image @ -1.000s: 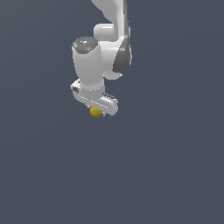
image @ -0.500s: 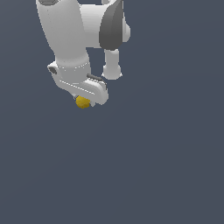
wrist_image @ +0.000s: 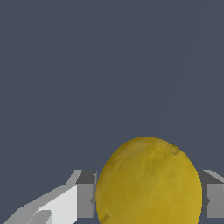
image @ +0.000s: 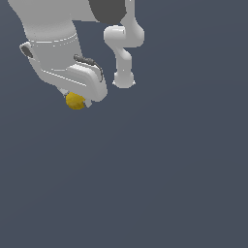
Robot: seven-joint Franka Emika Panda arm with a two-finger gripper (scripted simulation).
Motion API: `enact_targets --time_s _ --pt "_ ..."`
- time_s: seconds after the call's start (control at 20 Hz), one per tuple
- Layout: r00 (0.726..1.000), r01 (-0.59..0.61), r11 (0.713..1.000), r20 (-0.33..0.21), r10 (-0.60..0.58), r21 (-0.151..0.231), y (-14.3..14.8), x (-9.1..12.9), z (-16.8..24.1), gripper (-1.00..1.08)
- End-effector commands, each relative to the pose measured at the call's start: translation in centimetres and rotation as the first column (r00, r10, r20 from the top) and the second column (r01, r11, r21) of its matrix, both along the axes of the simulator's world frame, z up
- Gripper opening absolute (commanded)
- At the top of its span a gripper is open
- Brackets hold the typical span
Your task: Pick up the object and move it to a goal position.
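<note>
One object (wrist_image: 148,181), a mustard-yellow, lemon-shaped lump with a mottled, matte skin, sits clamped between the two grey fingers (wrist_image: 85,194), one pressing each flank. In the exterior view the object (image: 75,101) peeks out at about 7 o'clock beneath the smooth white gripper (image: 77,97). The single glossy white arm (image: 123,53) has rounded joints. The backdrop is plain slate-grey.

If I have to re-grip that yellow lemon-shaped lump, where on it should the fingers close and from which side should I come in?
Grip the yellow lump across its narrow middle, as the gripper holds it now: one finger on each flank, approaching across its long axis. In the wrist view it is egg-shaped, taller than wide, so the waist fits the jaws best. Its surface is rounded everywhere, so an off-centre pinch would likely squeeze it out.
</note>
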State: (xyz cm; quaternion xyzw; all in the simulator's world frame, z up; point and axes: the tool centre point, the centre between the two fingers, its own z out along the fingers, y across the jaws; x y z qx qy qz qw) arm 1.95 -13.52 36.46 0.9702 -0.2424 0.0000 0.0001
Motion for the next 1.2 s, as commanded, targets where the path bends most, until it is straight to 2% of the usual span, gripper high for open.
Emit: enact_targets --time_s 0.0,0.6,1.15 --pt "1.0 0.0 1.0 0.0 0.0 0.0 -0.6 0.5 1.6 -1.0" --pt "1.0 -0.001 1.0 0.0 0.001 0.0 -2.8 2.5 7.3 -1.0" --pt "1.0 -0.001 1.0 0.0 0.001 0.0 -4.0 3.7 10.5 -1.0"
